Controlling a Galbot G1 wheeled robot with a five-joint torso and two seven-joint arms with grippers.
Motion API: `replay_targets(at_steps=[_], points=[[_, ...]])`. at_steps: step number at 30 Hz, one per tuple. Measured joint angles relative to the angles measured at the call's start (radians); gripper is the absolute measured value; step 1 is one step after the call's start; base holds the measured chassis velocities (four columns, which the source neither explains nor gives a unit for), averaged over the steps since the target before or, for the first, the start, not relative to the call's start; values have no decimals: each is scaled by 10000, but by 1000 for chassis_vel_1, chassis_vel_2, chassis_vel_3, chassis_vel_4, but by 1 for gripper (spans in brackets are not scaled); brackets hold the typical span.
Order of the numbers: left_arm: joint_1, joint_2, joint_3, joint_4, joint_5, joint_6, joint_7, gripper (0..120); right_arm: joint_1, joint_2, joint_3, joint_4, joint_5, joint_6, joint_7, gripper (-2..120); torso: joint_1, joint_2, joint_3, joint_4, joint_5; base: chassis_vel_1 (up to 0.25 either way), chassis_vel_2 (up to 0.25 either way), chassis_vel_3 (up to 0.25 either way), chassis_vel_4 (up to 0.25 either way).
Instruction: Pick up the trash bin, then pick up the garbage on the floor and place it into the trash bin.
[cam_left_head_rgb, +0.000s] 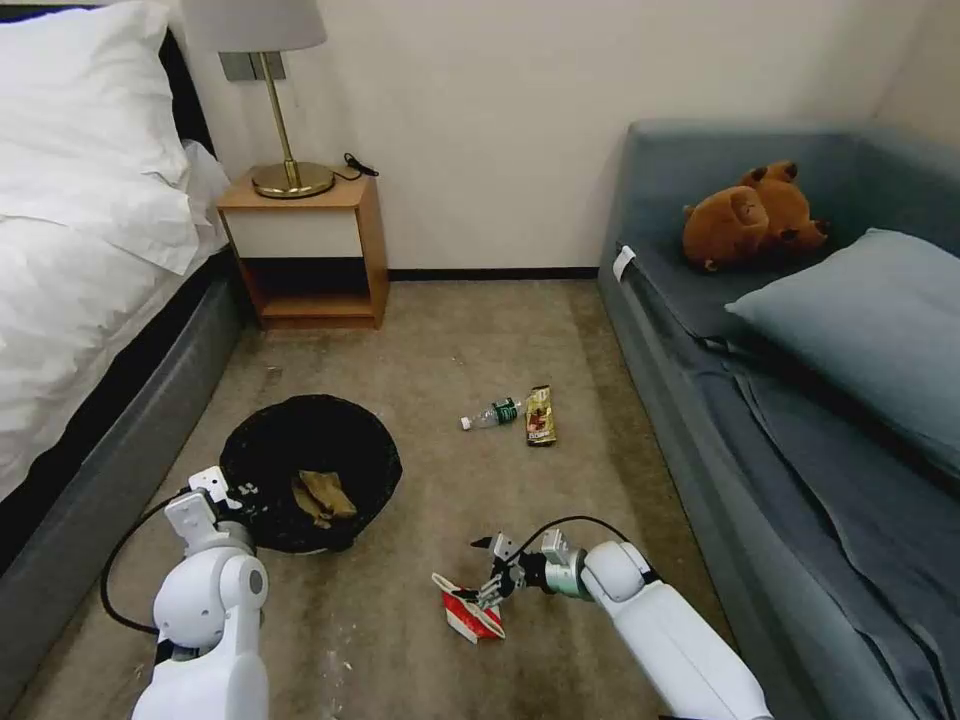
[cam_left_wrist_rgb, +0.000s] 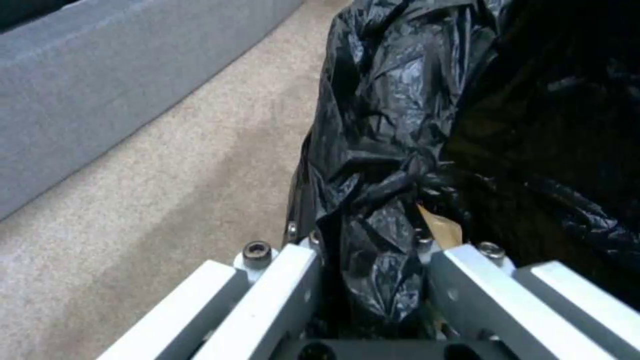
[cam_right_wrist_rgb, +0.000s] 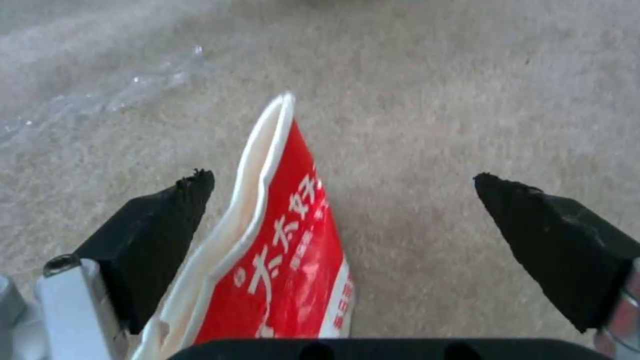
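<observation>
The left gripper (cam_left_wrist_rgb: 373, 280) pinches the bag-lined rim of the trash bin (cam_left_head_rgb: 310, 470) held above the carpet (cam_left_head_rgb: 480, 340) beside the bed (cam_left_head_rgb: 70, 300), while the right gripper (cam_right_wrist_rgb: 343, 220) straddles the red-and-white wrapper (cam_right_wrist_rgb: 280, 260), fingers spread.

Beige carpet (cam_left_head_rgb: 480, 330) between white bed (cam_left_head_rgb: 70, 250), nightstand (cam_left_head_rgb: 305, 245), blue sofa (cam_left_head_rgb: 800, 420).

One trash bin (cam_left_head_rgb: 311, 470), four garbage pieces (cam_left_head_rgb: 470, 612), one lamp (cam_left_head_rgb: 270, 90), two pillows (cam_left_head_rgb: 880, 320).
</observation>
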Motion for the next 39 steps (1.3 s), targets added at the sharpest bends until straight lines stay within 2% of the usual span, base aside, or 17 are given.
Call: replay_targets(at_steps=[12,23,25,26,27,30,32,33,35,36,38,39], points=[[-29,10,-19,-26,-44,7,-15,3,32,38,-153,-781,-1011,459,23,100,0,1,0,-1,0,0,0,0,0],[-62,-10,-6,-41,-52,13,-44,3,199,65,128,-999,-1166,642,-304,99,0,1,0,-1,0,0,0,0,0],[-75,-15,0,-41,-51,13,-48,3,171,79,178,-1040,-1211,747,-335,92,0,1,0,-1,1,0,0,0,0],[-75,-15,0,-41,-51,13,-48,3,171,79,178,-1040,-1211,747,-335,92,0,1,0,-1,1,0,0,0,0],[-76,-16,0,-41,-51,13,-49,3,154,80,196,-1044,-1240,792,-341,85,0,0,0,-1,0,0,0,0,0],[-76,-16,-1,-41,-51,13,-50,3,150,79,206,-1047,-1262,822,-341,84,0,1,0,-1,0,0,0,0,0],[-80,-18,-7,-43,-50,16,-55,3,214,82,256,-1117,-1294,980,-273,64,0,1,0,-1,0,0,0,0,0],[-80,-18,-7,-43,-50,16,-55,3,214,82,256,-1117,-1294,980,-273,64,0,1,0,-1,0,0,0,0,0],[-82,-23,-7,-44,-47,18,-59,3,304,80,292,-1149,-1291,1015,-224,47,0,1,0,-1,-1,0,0,0,0],[-82,-23,-7,-44,-47,18,-59,3,304,80,292,-1149,-1291,1015,-224,47,0,1,0,-1,-1,0,0,0,0],[-88,-25,-6,-44,-46,18,-60,3,325,83,303,-1170,-1280,1031,-194,37,0,1,0,-2,-1,0,0,0,0],[-88,-25,-6,-44,-46,18,-60,3,325,83,303,-1170,-1280,1031,-194,37,0,1,0,-2,-1,0,0,0,0]])
